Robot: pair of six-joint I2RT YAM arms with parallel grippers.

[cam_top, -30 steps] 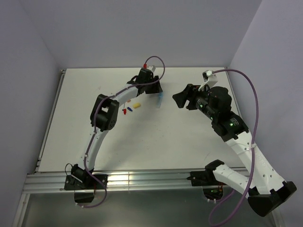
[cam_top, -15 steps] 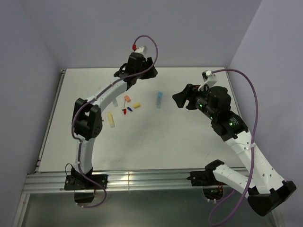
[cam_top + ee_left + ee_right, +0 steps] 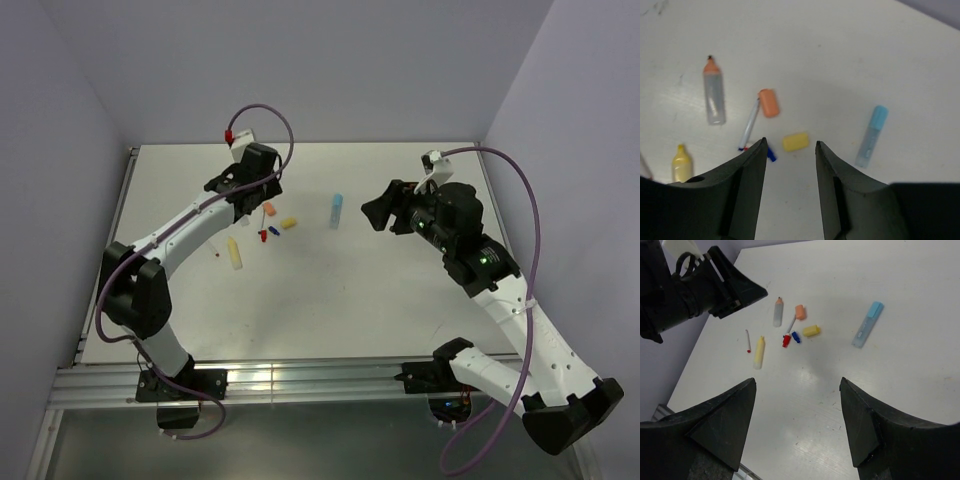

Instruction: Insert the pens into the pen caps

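White tabletop (image 3: 330, 300) is carrying the pens (image 3: 714, 97) and pen caps (image 3: 769, 102) clustered under the left gripper (image 3: 790, 142), both it and the right gripper (image 3: 797, 380) gaping empty, so a descending finger is probably risking scattering close neighbours.

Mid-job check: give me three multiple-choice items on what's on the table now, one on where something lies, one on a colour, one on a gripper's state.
1. Where does the pale translucent pen with the light-blue cap lie?
A. apart from the cluster of other pens and caps, toward the right arm
B. in the middle of that cluster
C. held in a gripper

2. What colour is the tip of the stubby clear-barrelled pen?
A. green
B. black
C. orange

3. The right gripper is:
A. shut on a pen
B. open and empty
C. shut on a cap

Answers:
1 A, it lies alone while the rest bunch together.
2 C, the left wrist view shows an orange tip.
3 B, its fingers stand wide apart with nothing between them.
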